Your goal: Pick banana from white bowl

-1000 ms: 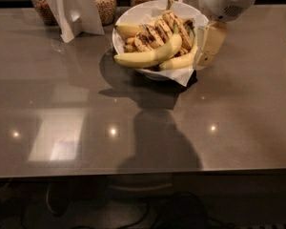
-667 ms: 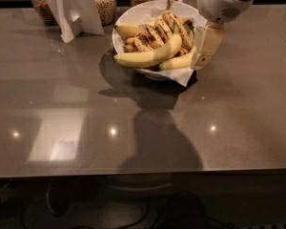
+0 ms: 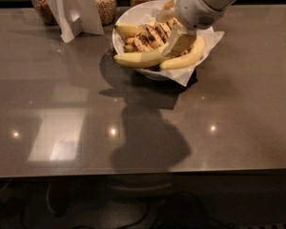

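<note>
**Inspector:** While the pincer [image 3: 178,38] hangs low over the bowl [image 3: 131,17], upper centre of the frame, where is the banana [image 3: 140,58]?

**Assessor:** Across the bowl's near rim, its right end hidden behind the pincer. It lies on top of the pile, so it is open to a grasp from above.

**Inspector:** Pincer state?

**Assessor:** About half open and closing; cannot tell whether it grips anything. It enters from the upper right, tip among the fruit.

**Inspector:** Why that approach?

**Assessor:** In my judgement, to avoid the spotted bananas [image 3: 150,35] behind and the curved banana [image 3: 190,56] at right. Paper [image 3: 214,35] lines the bowl and may lift with the fruit. Jars [image 3: 105,4] stand apart on the table [image 3: 133,128], upper left.
</note>
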You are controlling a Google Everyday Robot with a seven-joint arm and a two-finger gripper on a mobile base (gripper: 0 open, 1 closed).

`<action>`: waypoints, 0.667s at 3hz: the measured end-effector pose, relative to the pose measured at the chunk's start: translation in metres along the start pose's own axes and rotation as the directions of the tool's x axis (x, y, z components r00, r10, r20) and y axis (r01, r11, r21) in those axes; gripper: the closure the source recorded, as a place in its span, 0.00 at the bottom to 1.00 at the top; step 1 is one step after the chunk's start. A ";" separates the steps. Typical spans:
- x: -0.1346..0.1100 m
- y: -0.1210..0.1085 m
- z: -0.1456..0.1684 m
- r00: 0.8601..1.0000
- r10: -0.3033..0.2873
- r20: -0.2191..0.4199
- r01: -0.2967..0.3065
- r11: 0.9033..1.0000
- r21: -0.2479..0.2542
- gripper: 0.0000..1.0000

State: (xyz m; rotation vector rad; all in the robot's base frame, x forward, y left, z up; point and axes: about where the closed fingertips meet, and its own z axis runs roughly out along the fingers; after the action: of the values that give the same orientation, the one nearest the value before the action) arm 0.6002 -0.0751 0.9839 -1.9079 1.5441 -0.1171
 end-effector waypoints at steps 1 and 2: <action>-0.008 0.001 0.017 1.000 0.001 0.029 0.000 1.000 -0.025 0.61; -0.014 0.006 0.033 0.998 0.008 0.057 -0.005 0.998 -0.060 0.58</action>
State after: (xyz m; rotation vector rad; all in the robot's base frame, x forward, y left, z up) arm 0.6069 -0.0488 0.9595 -1.9352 1.5315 -0.0138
